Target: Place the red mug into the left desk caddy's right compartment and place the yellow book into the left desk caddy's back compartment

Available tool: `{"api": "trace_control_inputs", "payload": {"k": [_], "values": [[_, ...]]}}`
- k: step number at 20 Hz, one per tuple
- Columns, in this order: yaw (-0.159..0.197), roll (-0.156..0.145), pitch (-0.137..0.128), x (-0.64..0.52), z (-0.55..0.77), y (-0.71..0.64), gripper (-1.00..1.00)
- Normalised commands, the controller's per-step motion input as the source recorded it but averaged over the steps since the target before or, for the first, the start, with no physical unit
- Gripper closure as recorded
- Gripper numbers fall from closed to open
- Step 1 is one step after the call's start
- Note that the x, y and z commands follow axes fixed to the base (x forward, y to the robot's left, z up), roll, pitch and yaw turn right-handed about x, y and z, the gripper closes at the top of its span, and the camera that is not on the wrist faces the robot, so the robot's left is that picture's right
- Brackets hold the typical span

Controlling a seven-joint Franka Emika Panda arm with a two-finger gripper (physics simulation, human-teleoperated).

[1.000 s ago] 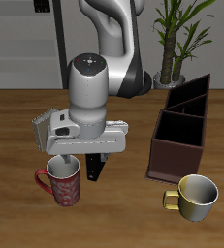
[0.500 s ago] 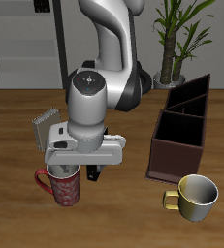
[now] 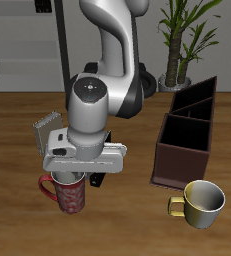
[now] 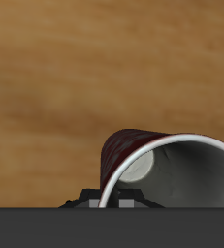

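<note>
One long left desk caddy sits well apart from the jaws, near the table's front edge. Gripper is down over the red mug, directly beneath the jaws; jaw state cannot be told. Yellow-gold mug stands before the caddy.

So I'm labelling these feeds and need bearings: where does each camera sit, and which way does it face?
Exterior view: in front and above, facing the arm, the red mug, the left desk caddy and a yellow mug; the arm hides the claw.
Wrist view: on the claw, looking down at the wooden table; only dark claw parts show.
Shared: the red mug.
</note>
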Motion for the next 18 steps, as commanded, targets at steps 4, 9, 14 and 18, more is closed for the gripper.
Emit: {"api": "trace_control_inputs", "payload": {"k": [4,9,14,18], "values": [[0.013,-0.004,-0.053,-0.07,0.38,0.02,1.00],[0.003,-0.014,-0.078,-0.16,0.69,0.08,1.00],[0.035,-0.039,-0.113,-0.29,0.90,0.13,1.00],[-0.031,-0.061,-0.041,-0.28,0.71,0.01,1.00]]}}
